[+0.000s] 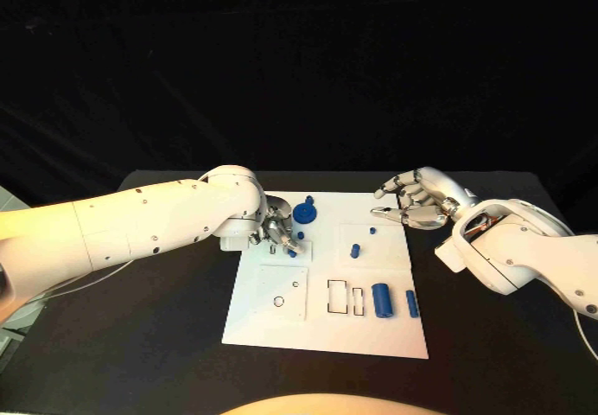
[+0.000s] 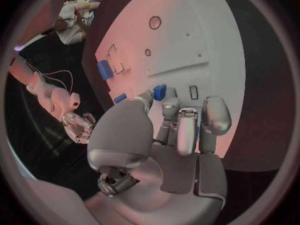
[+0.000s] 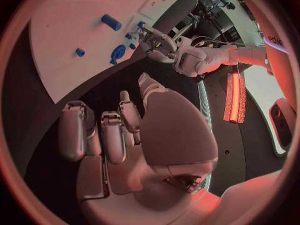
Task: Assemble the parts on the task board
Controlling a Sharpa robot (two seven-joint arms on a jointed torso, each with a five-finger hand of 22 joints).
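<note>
Hovering beyond the task board (image 1: 327,333)'s far right corner, the right hand (image 1: 417,201) curls empty; the left hand (image 1: 279,232) pinches a blue part (image 1: 293,251) near the far left edge.

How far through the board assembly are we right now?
Early, it seems. Nothing looks clearly seated. The left hand works a small blue part on the task board; the right hand hovers empty. The large cylinder, slim peg and short peg lie loose.

The left silver hand (image 1: 276,230) covers part of a small blue piece (image 1: 293,252) on the white task board (image 1: 327,333); whether its fingers (image 2: 186,130) grip it is unclear
</note>
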